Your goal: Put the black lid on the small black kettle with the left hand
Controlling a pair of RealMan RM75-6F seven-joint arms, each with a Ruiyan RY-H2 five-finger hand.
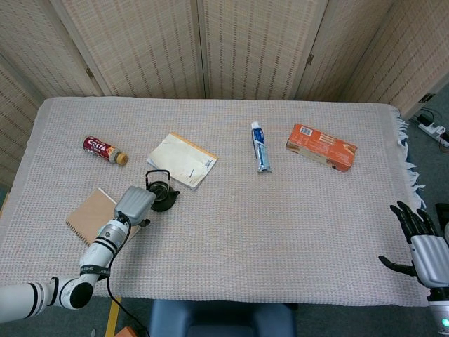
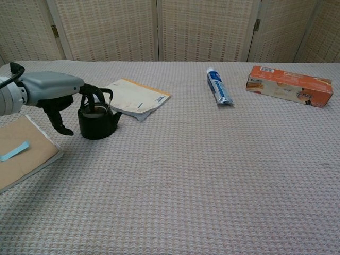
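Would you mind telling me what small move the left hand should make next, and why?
Probably draw the left hand a little further back toward the robot, clear of the small black kettle. The black lid appears to sit in the kettle's opening under the upright handle, and the hand seems to hold nothing, with its fingers near the handle.

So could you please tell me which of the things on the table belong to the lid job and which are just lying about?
Job:
small black kettle
black lid, sitting on the kettle's top
left hand, beside the kettle

Lying about:
toothpaste tube
orange box
white booklet
brown notebook
small bottle
right hand, idle at the table edge
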